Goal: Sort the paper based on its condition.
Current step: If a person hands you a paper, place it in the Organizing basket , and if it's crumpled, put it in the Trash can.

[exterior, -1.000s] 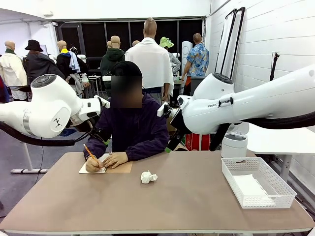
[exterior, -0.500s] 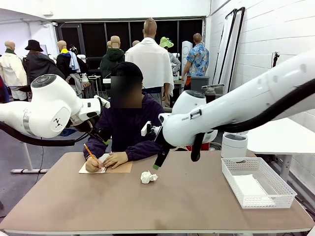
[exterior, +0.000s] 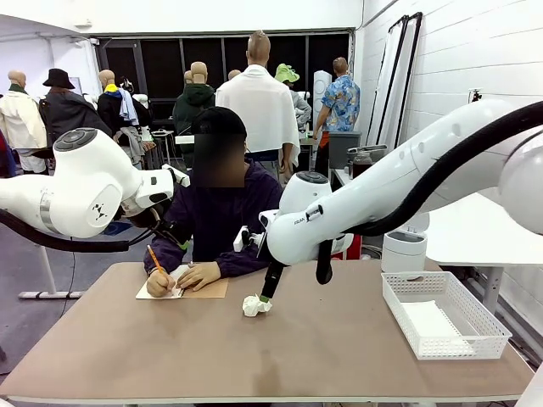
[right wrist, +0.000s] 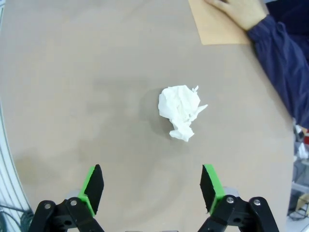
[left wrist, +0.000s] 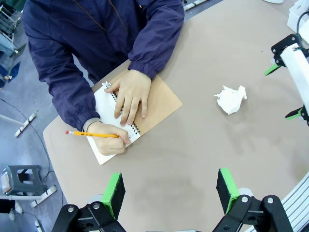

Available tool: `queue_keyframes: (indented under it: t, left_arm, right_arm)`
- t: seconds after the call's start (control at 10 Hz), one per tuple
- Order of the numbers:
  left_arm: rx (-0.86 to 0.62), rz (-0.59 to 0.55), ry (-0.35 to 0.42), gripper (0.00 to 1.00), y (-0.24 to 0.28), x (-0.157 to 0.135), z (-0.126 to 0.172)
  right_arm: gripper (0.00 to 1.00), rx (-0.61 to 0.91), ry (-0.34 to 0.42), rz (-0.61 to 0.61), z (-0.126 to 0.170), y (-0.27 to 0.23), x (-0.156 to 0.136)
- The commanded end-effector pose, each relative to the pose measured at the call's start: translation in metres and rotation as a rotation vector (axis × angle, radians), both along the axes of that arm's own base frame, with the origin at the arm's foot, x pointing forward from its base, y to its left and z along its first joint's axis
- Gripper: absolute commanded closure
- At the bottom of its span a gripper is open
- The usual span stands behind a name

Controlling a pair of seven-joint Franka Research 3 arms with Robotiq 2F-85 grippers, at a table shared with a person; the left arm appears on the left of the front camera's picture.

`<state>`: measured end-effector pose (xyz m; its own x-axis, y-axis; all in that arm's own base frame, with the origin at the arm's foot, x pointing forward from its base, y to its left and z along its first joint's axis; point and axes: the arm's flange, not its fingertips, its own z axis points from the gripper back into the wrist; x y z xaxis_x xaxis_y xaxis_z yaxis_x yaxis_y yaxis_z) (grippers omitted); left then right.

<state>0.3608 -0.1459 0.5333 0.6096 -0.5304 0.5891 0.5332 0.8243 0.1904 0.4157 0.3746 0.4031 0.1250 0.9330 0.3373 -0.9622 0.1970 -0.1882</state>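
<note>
The right end effector is held spread wide over the crumpled paper, which is found near the middle of the tabletop, toward the far edge. The left end effector is also spread wide, held high over the tabletop with nothing in it. A flat sheet is laid in the white basket by the right edge. A notebook is being written in with a pencil at the far edge.
</note>
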Motion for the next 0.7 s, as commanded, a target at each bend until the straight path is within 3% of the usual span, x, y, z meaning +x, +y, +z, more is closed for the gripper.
queue_keyframes:
  t: [0.0, 0.6]
  left_arm:
    - [-0.001, 0.002, 0.003, 0.0, 0.0, 0.002, 0.001]
    - [-0.001, 0.002, 0.003, 0.0, 0.0, 0.002, 0.001]
  right_arm:
    - [0.0, -0.013, 0.008, -0.021, 0.003, 0.009, 0.004]
    - [0.0, 0.007, 0.011, -0.009, -0.006, 0.008, 0.01]
